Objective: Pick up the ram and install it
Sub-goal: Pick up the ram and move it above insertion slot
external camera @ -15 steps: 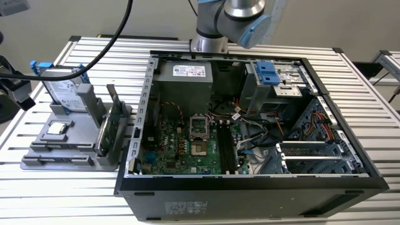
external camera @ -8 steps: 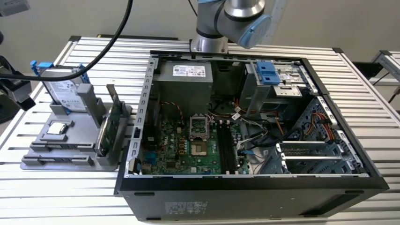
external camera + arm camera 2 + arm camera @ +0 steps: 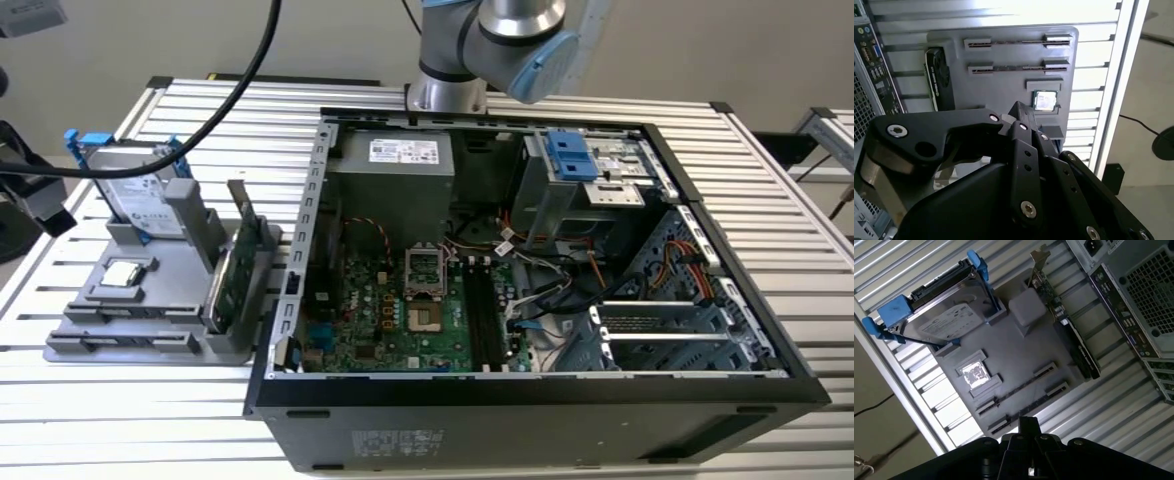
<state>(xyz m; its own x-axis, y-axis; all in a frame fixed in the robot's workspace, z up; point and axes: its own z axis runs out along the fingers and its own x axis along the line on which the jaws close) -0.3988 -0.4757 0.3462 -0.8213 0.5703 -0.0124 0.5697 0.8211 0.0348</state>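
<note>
Closed on nothing, the gripper (image 3: pixel 1021 112) was held high above the grey holder (image 3: pixel 1004 90), pointed down at it and well apart from it. The ram (image 3: pixel 1009 43) was seen edge-on in the holder's long slot, upper centre of the second wrist view. The arm (image 3: pixel 514 40) was seen at the exterior view's top.

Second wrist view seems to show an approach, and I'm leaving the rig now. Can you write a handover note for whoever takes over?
Gripper: above the grey fixture beside the open computer case, nothing visible at its tip.
Ram: two thin dark sticks appear to stand on edge in the fixture's clip rows, untouched.
Done: nothing shows as done.
Left: pickup, then install; the motherboard's memory slots look empty.
</note>
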